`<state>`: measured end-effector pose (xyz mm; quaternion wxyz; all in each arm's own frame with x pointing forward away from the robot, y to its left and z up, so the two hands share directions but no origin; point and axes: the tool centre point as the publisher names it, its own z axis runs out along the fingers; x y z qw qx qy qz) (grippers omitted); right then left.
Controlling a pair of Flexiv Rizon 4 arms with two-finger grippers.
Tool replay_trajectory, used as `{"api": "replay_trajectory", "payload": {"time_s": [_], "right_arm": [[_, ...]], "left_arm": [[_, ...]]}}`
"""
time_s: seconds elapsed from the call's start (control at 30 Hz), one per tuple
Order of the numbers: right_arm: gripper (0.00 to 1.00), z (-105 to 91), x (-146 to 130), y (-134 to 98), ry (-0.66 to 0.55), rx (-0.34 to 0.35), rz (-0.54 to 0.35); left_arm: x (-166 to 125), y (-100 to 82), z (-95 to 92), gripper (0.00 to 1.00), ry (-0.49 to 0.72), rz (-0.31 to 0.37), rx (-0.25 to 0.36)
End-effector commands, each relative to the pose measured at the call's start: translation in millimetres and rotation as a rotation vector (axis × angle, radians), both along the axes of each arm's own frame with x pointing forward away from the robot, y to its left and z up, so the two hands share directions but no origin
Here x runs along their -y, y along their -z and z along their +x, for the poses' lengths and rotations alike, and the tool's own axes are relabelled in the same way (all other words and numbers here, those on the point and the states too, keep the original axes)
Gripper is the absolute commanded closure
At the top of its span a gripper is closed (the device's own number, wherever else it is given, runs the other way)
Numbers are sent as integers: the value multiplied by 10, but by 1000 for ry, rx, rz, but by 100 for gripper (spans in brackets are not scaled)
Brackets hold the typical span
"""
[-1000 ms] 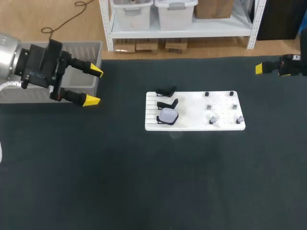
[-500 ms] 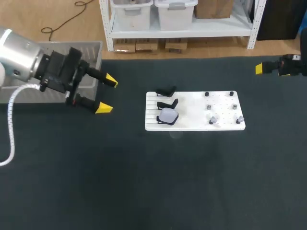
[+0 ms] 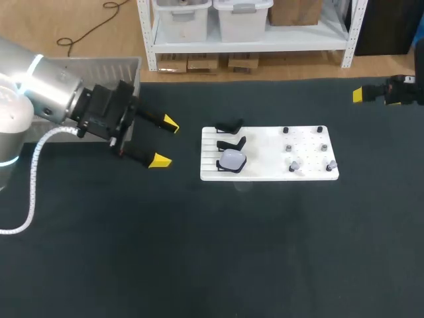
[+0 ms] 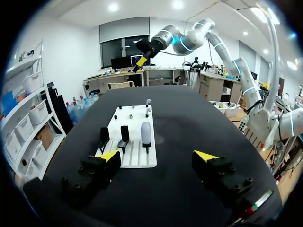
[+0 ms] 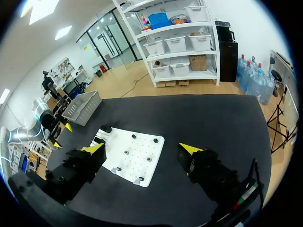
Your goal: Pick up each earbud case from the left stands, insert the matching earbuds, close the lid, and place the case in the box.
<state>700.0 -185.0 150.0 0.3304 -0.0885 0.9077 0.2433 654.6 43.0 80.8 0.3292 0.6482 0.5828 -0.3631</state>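
Hazard: my left gripper point(image 3: 165, 142), fingers wide and empty left of centre, may snag the bare stands point(image 3: 231, 142) beside the earbud case point(image 3: 232, 159), toppling it.

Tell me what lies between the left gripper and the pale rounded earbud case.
Only bare black tabletop and the white board's ribbed edge separate the open left gripper from the pale rounded earbud case, as the head view shows.

earbud case point(image 3: 232, 159): pale, rounded | on nearest black stand point(image 3: 220, 165) | left end of white board point(image 3: 265, 159)
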Motion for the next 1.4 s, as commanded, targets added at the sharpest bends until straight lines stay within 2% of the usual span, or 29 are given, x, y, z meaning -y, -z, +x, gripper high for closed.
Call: {"api": "replay_trajectory", "payload": {"time_s": [0.03,0.43,0.9,0.97,1.1,1.17,1.27,1.4], "right_arm": [[0,0,0,0,0,0,0],[0,0,0,0,0,0,0],[0,0,0,0,0,0,0],[0,0,0,0,0,0,0],[0,0,0,0,0,0,0],[0,0,0,0,0,0,0],[0,0,0,0,0,0,0],[0,0,0,0,0,0,0]], "left_arm": [[68,91,28,0,-7,-3,-2],[280,270,46,0,-10,-46,-5],[554,419,119,0,-37,-42,-35],[589,443,138,10,-36,-40,-35],[635,497,187,15,-42,-29,-35],[645,527,214,14,-44,-26,-34],[652,561,243,5,-45,-20,-32],[671,588,267,7,-49,-14,-34]]}}
